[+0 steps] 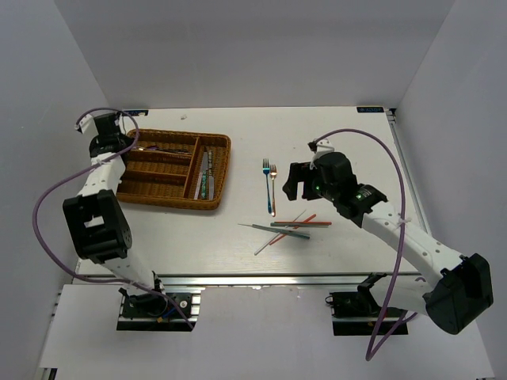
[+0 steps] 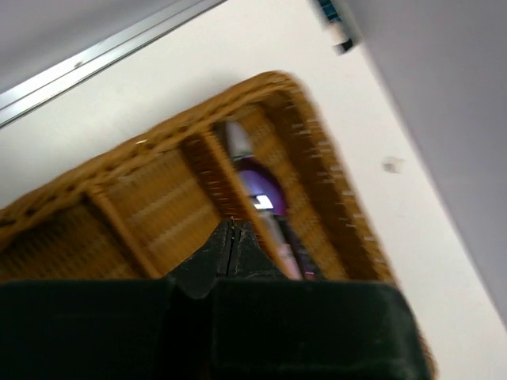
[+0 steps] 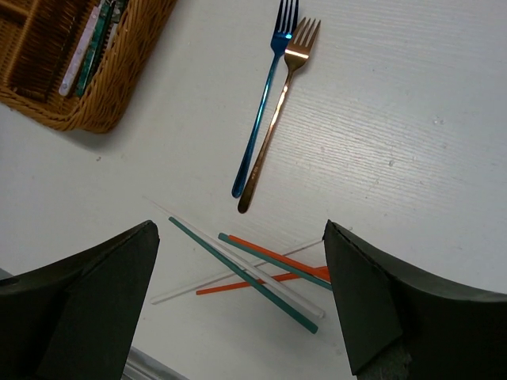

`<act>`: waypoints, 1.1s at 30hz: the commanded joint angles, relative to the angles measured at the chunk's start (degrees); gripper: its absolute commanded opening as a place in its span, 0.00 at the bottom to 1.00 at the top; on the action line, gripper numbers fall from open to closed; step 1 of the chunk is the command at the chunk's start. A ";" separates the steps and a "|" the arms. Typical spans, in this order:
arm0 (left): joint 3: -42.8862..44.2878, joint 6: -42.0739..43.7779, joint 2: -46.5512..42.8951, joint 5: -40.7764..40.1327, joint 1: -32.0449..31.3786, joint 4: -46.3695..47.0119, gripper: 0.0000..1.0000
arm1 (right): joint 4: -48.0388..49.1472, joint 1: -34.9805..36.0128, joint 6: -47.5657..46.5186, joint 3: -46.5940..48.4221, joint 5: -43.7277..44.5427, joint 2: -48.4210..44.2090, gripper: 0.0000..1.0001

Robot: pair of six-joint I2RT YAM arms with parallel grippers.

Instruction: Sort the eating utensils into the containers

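Note:
The brown wicker tray (image 1: 174, 203) lies at the table's left, its long sections being the containers. My left gripper (image 1: 133, 147) hovers over its far left corner, shut and holding nothing (image 2: 230, 227); a purple spoon (image 2: 260, 191) lies in the section just beside the tips. Teal and silver utensils (image 3: 87, 39) rest in the tray's right section. On the bare table a blue fork (image 3: 261, 119) and a copper fork (image 3: 279, 119) lie side by side. Nearer me, teal, orange and pale chopsticks (image 3: 261, 273) lie crossed. My right gripper (image 3: 239, 229) hangs wide open above that pile, holding nothing.
The table's front edge with its metal rail (image 1: 261, 279) runs just below the chopsticks. White walls close in the left, back and right sides. A small black and blue tag (image 1: 371, 109) sits at the far right corner.

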 commanded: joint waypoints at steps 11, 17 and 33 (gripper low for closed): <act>-1.86 -0.49 3.70 7.07 3.86 1.81 0.17 | 2.15 -0.35 -1.38 0.64 -2.78 1.05 0.89; -2.21 -1.37 4.59 6.46 3.94 0.15 0.61 | 2.68 -0.35 -1.11 0.55 -3.39 1.57 0.89; -0.88 3.63 -17.54 9.86 3.51 -14.44 0.98 | -1.54 2.46 4.24 19.52 8.89 33.19 0.65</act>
